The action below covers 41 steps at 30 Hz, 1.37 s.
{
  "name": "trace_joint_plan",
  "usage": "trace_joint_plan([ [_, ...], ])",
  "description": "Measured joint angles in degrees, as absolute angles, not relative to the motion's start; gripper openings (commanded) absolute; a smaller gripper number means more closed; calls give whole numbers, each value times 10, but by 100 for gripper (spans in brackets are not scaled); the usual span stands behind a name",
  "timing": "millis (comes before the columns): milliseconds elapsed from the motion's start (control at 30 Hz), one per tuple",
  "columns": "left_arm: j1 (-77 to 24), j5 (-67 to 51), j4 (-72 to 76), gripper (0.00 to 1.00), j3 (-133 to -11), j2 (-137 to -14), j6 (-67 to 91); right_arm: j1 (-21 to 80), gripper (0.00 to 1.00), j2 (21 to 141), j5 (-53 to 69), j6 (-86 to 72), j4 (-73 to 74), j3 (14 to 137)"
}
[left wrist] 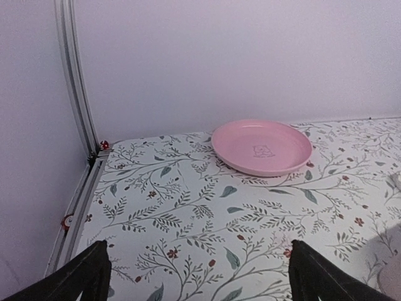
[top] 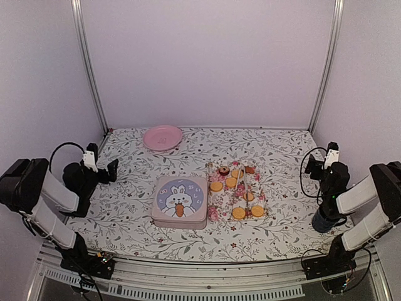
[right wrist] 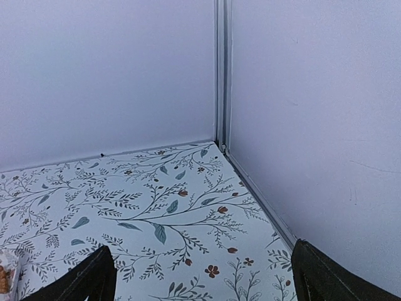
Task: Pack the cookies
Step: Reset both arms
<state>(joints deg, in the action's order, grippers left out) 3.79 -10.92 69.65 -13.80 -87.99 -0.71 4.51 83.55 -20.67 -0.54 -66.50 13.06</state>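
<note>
The cookies are small round biscuits, mostly golden-orange with a dark brown one, lying on a floral-patterned tray right of the table's middle. A closed pale tin with a rabbit picture on its lid sits just left of them. My left gripper is open and empty at the left side, well away from the tin; in the left wrist view only the tablecloth lies between its fingers. My right gripper is open and empty at the right side; it also shows in the right wrist view, over bare cloth.
A large pink plate stands at the back left and shows in the left wrist view. White walls with metal corner posts enclose the table. The cloth has a leaf print.
</note>
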Motion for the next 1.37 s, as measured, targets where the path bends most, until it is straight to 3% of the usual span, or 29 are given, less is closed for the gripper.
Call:
trace_joint_plan([
  [133, 20, -96, 724, 99, -111, -884, -16, 44, 99, 865, -170, 6, -751, 97],
  [300, 20, -87, 762, 99, -115, -884, -20, 39, 99, 878, -146, 13, -748, 119],
  [467, 20, -74, 837, 99, -7, -886, -18, 32, 99, 878, -139, 13, -748, 128],
  [1367, 20, -101, 843, 100, -6, -912, -30, 31, 99, 878, -131, 13, -748, 128],
])
